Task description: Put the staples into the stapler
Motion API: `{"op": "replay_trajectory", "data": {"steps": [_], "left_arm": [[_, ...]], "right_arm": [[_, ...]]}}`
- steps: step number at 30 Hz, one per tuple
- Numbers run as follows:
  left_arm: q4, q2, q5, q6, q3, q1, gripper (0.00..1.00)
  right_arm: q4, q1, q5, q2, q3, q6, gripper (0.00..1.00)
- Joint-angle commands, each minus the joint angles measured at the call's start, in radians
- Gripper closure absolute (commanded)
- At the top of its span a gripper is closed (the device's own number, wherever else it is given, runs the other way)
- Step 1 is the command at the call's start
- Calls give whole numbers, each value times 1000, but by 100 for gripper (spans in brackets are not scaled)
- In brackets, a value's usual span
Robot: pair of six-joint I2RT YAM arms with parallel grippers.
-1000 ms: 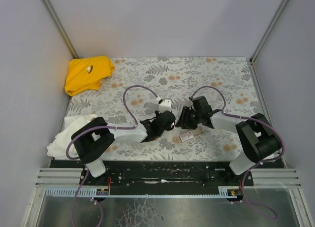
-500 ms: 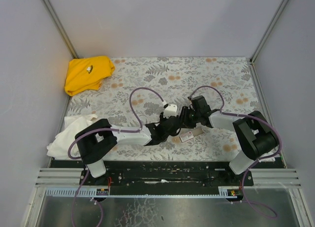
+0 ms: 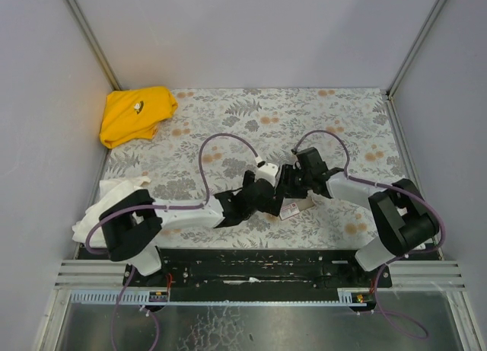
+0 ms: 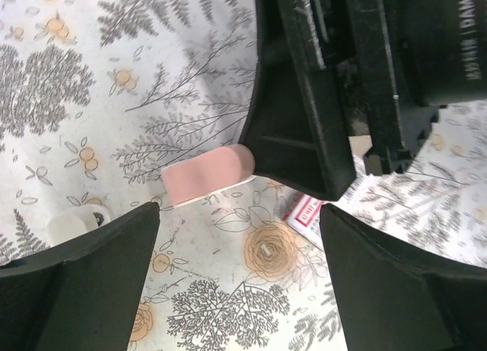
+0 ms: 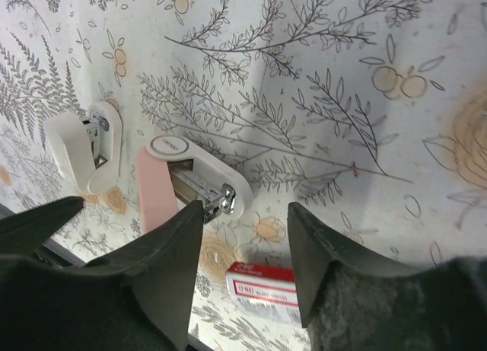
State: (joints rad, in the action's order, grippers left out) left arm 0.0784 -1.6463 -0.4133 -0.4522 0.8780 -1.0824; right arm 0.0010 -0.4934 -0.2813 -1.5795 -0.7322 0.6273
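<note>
**A:** What are my grippers holding?

**B:** Nothing. Your left gripper [image 4: 237, 214] is spread wide and empty, and so is your right gripper [image 5: 245, 214].

**A:** Where are the staples?

**B:** No loose strip of staples shows. The small flat box with the red-and-white label [image 5: 262, 290] lies low between your right fingers.

**A:** And the stapler?

**B:** The tiny pale pink-and-white mini stapler [image 5: 190, 185] lies on the flower-patterned table cover [image 5: 365, 138], just past your right fingertips. It sits towards the left-hand finger in that view. Its pink lid runs lengthwise away from you, so I judge those jaws would close across its narrow width. From your left wrist it lies just ahead, crosswise to the fingers, so you'd need a wrist turn. Both arms are about equally close. A small white piece with a metal insert [image 5: 84, 149] lies beyond it.
</note>
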Motion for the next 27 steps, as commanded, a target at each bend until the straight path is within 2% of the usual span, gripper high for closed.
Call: {"op": "replay_trajectory", "data": {"steps": [1,5,9,17,22,24,27], "left_arm": [[96,84,156,197,-26,54,14],[117,67,372,334,-28,139,13],[119,3,487,444,4,181,13],[81,-125,671,553,108,242,14],[56,-179,697,581,134,263,15],[48,-184,691,577,131,263,18],[45,-177,684,558,112,264,35]], "right_arm": [[-87,9,61,100,-18,-64,41],[-124,38,66,154,1,-77,34],[-163,71,68,206,14,-97,29],[-238,129,38,310,32,-135,23],[-255,142,15,368,51,-133,21],[-258,145,10,381,56,-132,21],[-258,149,1,390,60,-130,21]]}}
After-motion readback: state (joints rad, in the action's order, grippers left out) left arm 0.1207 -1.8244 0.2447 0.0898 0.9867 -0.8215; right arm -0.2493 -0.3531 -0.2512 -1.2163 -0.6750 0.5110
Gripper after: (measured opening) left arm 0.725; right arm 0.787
